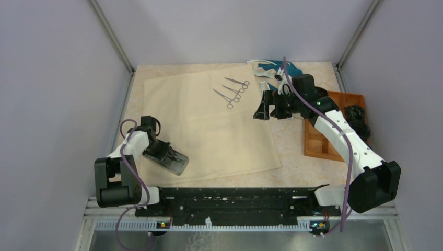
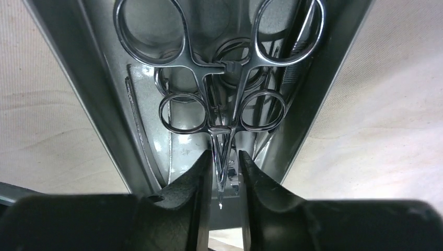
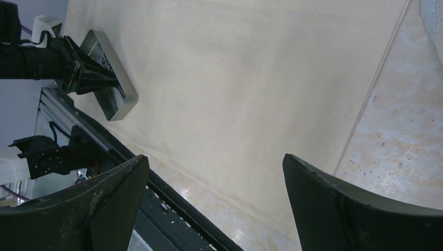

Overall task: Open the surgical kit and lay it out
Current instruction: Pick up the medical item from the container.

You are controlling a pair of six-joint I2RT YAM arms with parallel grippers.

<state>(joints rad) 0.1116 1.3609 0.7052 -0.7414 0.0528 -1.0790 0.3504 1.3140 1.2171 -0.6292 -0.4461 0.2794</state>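
The beige cloth wrap (image 1: 209, 130) lies spread flat on the table. Three thin ring-handled instruments (image 1: 233, 91) rest on its far part. The small steel tray (image 1: 177, 162) sits on the cloth's near left corner, with my left gripper (image 1: 166, 151) reaching into it. In the left wrist view, several ring-handled forceps (image 2: 222, 89) lie stacked in the tray (image 2: 99, 104). My left gripper (image 2: 225, 157) stands narrowly open around the tips of one, with a slit on the right side. My right gripper (image 1: 263, 107) hangs wide open and empty over the cloth's right edge (image 3: 215, 157). The right wrist view also shows the tray (image 3: 117, 89).
An orange-brown compartment tray (image 1: 326, 130) stands at the right under my right arm, with a black item (image 1: 358, 117) at its far end. Teal-and-white fabric (image 1: 277, 70) lies at the back right. The black base rail (image 1: 235, 201) runs along the near edge.
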